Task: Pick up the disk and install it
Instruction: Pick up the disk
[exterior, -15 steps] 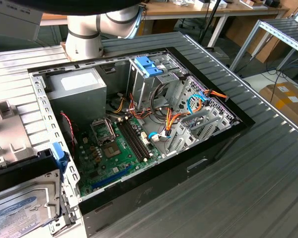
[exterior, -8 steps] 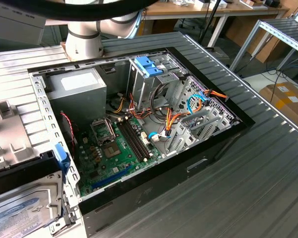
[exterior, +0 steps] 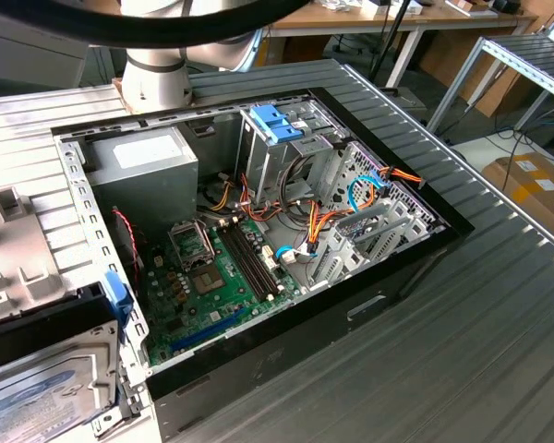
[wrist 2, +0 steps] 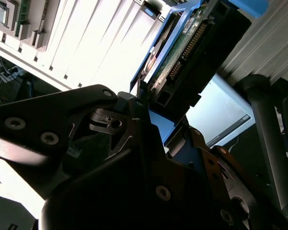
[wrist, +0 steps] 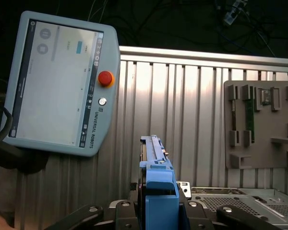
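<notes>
Fingers [wrist: 130, 213] are clamping the disk [wrist: 158, 184] edge-on across its blue-railed sides, its long axis pointing straight out ahead of them. In the exterior view it's hanging at lower left, outside the open computer case [exterior: 258, 355], with the blue-latched drive cage [exterior: 275, 125] sitting well apart.

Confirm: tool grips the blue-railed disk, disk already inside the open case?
Wrong on place: the exterior view shows the disk outside the open case, at the exterior view's left. The tool does grip the blue-railed disk.
</notes>
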Robot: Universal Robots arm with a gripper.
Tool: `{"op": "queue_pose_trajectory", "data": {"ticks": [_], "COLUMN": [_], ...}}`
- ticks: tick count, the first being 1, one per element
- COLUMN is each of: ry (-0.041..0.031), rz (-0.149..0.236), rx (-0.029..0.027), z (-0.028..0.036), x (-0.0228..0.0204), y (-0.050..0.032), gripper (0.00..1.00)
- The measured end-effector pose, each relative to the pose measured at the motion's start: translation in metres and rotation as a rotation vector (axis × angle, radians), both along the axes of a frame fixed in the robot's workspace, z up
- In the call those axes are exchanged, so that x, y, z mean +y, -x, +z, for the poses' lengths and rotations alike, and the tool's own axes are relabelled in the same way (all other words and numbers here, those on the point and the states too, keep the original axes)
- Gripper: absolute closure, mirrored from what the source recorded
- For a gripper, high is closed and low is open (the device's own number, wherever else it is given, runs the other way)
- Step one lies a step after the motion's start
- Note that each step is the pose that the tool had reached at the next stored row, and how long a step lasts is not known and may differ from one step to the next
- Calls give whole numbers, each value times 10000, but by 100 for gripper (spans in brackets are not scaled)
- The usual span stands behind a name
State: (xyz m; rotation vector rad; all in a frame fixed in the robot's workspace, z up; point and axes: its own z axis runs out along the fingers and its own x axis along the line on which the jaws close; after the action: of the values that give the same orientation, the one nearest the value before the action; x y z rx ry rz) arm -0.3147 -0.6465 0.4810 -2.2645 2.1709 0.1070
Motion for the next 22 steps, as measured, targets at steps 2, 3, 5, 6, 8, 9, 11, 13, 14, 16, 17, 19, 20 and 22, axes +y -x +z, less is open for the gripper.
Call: {"op": "queue_pose_trajectory", "data": {"ticks": [2, 3, 5, 6, 8, 9, 11, 13, 14, 16, 17, 19, 20, 22], "ry": [-1, -1, -2, -2, -3, -3, -3, -4, -5, -5, -6, -6, -6, -6], "rz": [0, 0, 0, 0, 0, 0, 0, 0, 0, 0, 0, 0, 0, 0], "rx": [1, 1, 1, 1, 1, 1, 2, 1, 1, 2, 1, 1, 1, 1], "z": [-3, -4, -8, -11, -15, -16, -20, -24, -26, -30, -32, -36, -38, -41], "x": [-3, -4, -8, -10, -15, -16, -19, -22, -24, -28, -29, -31, -32, -34], "y": [-1, -1, -2, -2, -4, -4, -6, -7, -8, -9, -10, -11, -11, -13], "gripper": [63, 63, 63, 63, 63, 63, 63, 63, 63, 63, 63, 63, 63, 63]}}
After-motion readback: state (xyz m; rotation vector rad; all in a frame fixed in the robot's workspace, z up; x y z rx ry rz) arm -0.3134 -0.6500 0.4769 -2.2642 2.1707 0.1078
